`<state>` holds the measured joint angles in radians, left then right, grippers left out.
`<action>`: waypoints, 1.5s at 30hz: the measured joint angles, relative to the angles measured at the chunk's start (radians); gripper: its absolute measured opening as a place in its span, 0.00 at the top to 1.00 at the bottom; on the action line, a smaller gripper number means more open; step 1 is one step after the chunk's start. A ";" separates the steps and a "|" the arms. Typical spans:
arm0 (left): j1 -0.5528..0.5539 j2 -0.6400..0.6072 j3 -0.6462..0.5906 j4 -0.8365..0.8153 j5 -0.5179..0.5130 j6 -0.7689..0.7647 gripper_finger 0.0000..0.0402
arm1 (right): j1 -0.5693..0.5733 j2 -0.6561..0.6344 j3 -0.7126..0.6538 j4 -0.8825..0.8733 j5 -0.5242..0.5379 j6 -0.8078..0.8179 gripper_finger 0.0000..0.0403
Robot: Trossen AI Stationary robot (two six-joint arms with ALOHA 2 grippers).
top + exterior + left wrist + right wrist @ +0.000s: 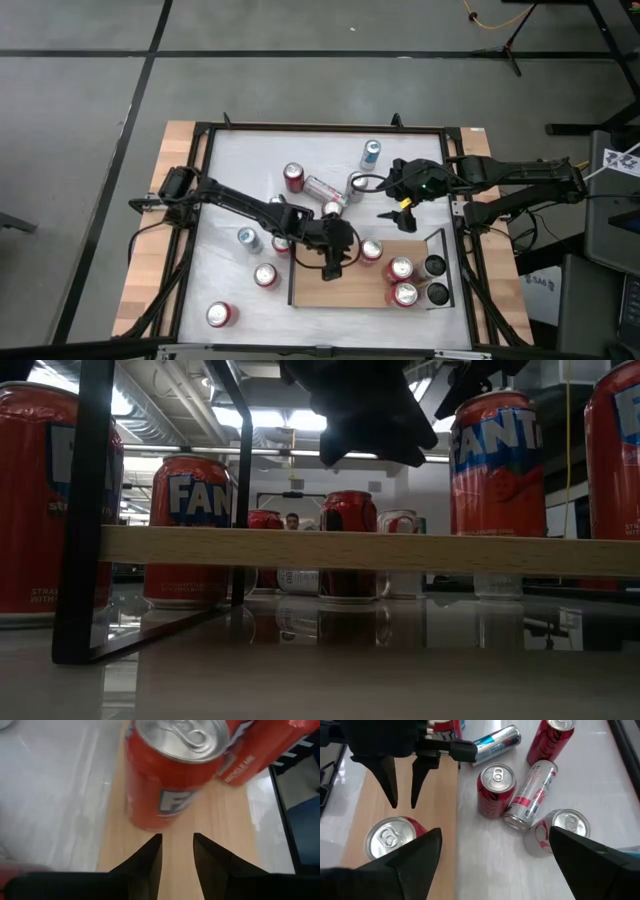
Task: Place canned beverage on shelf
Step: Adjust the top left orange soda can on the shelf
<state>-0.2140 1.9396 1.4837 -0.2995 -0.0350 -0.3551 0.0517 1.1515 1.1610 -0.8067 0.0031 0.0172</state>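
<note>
The shelf (340, 285) sits at the table's near edge with a red can (170, 775) standing on it. The left gripper (177, 852) hovers just short of that can, fingers a narrow gap apart, holding nothing (not touching it either). The right gripper (495, 855) hangs above, spread wide and empty.

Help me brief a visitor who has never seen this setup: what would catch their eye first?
Red soda cans scattered over the white table, one silver can lying on its side. The left gripper hangs empty above the wooden shelf, just left of an upright red can. The right gripper hovers open near the shelf's far edge.
</note>
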 joint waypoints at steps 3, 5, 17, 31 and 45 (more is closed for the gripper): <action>-0.010 0.003 0.000 0.010 -0.002 0.000 0.75 | 0.000 0.000 0.000 -0.003 -0.053 0.003 0.11; -0.015 0.005 0.000 0.010 -0.016 0.000 0.75 | 0.000 0.000 0.000 -0.005 -0.135 0.003 0.11; -0.002 0.036 0.000 0.072 -0.076 0.000 0.75 | 0.068 0.000 -0.050 0.006 -0.209 0.030 0.11; 0.000 0.037 0.000 0.086 -0.080 0.009 0.75 | 0.200 0.057 -0.122 0.104 -0.029 0.058 0.11; -0.003 0.037 0.000 0.154 -0.058 0.051 0.75 | 0.198 0.107 -0.121 0.099 -0.035 0.032 0.11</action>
<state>-0.2173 1.9766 1.4837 -0.1451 -0.0932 -0.3042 0.2493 1.2589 1.0397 -0.7082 -0.0321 0.0490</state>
